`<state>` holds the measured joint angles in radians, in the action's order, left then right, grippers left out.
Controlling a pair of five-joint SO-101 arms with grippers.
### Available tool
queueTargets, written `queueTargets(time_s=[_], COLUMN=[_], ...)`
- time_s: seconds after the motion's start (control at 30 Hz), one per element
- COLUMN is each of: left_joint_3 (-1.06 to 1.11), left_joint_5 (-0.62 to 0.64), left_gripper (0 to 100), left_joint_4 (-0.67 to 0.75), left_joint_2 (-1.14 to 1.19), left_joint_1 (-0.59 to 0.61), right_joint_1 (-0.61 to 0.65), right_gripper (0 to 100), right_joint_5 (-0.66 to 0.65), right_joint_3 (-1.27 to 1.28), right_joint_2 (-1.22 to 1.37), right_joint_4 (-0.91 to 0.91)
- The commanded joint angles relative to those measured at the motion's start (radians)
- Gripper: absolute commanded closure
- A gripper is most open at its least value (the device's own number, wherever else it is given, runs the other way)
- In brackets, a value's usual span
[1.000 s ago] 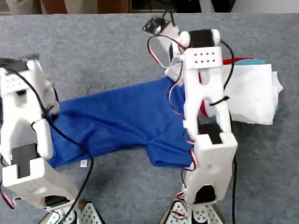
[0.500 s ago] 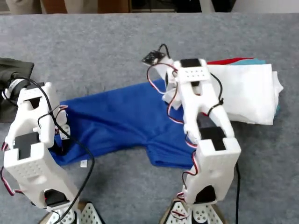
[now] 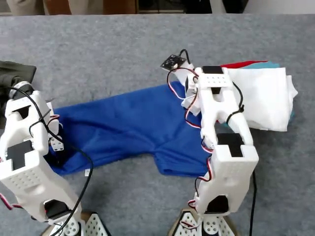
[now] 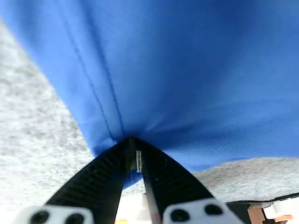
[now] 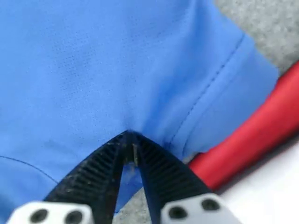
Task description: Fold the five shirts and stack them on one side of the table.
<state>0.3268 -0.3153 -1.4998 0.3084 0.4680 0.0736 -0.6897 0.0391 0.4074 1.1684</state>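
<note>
Left black-fingered white gripper (image 4: 132, 145) pinches closed, blue shirt (image 4: 187, 70) cloth nipped between its fingertips; right black-fingered white gripper (image 5: 129, 140) pinches alike, both wrists angled down.

A blue shirt (image 3: 128, 128) lies spread out across the middle of the grey table, mostly flat, with one short sleeve jutting toward the arm bases and a small white tag at its near hem. The left gripper (image 4: 133, 156) pinches its hemmed edge at one end and the right gripper (image 5: 130, 140) pinches a stitched edge at the other. Just beside that end sits a folded stack: a white shirt (image 3: 263, 101) on top, with a red shirt (image 3: 243, 64) and a teal shirt (image 3: 268, 64) peeking out beneath. A dark green shirt (image 3: 15, 73) lies crumpled at the table's opposite edge.
</note>
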Motion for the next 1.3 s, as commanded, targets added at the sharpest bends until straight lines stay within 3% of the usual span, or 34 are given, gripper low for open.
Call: queueTargets(time_s=[0.0,0.13,0.3,0.47,0.7,0.9,1.27], left_joint_3=[-0.025,-0.060,-0.115,-0.107,-0.084,-0.132,-0.199], left_joint_5=[-0.008,-0.008,0.009,0.146,0.253,0.190,0.124], left_gripper=[98,98,98,98,98,98,98], left_joint_4=[-0.006,-0.086,-0.192,-0.127,0.034,0.052,0.021], left_joint_2=[-0.004,-0.059,-0.277,-0.394,-0.160,0.067,0.073], left_joint_1=[0.008,-0.003,-0.130,-0.249,-0.132,-0.055,-0.003], right_joint_1=[0.019,0.051,0.102,0.131,0.120,0.008,-0.071], right_gripper=[99.7,99.7,99.7,99.7,99.7,99.7,99.7], right_joint_5=[-0.005,-0.003,-0.003,0.051,0.095,0.097,0.072], right_joint_3=[-0.025,-0.030,-0.027,-0.021,0.061,0.044,0.039], right_joint_2=[-0.044,-0.137,-0.262,-0.234,-0.056,0.025,0.022], right_joint_4=[0.029,0.087,0.133,0.120,-0.021,-0.025,-0.029])
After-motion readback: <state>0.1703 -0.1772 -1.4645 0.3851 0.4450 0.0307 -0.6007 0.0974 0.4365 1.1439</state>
